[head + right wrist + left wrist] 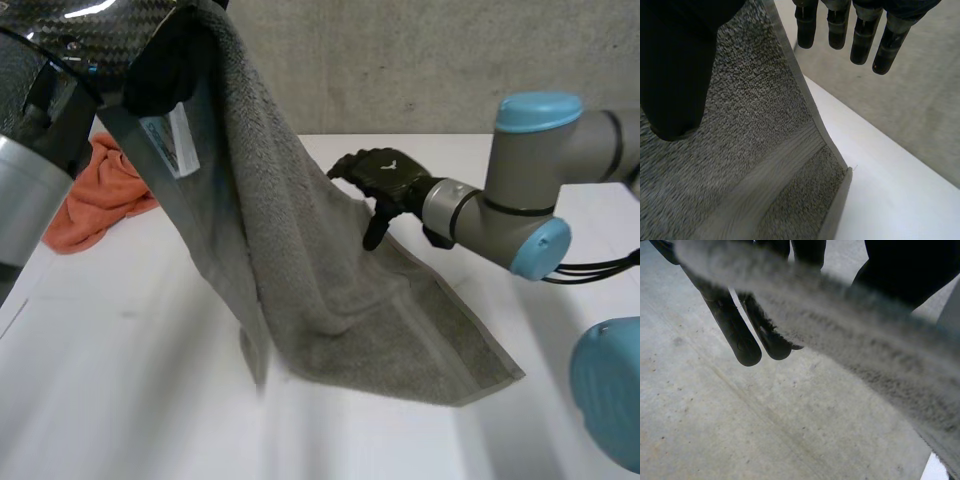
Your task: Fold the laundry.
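Folds of the grey towel (330,290) hide most of the left robot hand (165,60), raised over the bench's (130,380) left side; its wrist view gives only straight fingers (740,340) behind a blurred hem, seemingly pinching it against the thumb. From there the towel hangs steeply, white label (180,140) on its hem, thick pile with a flat woven band near the lower end, which lies spread toward the bench's right edge. The right robot hand (385,175) sits at the towel's right hem, fingers (860,40) straight and apart from the thumb, gripping nothing.
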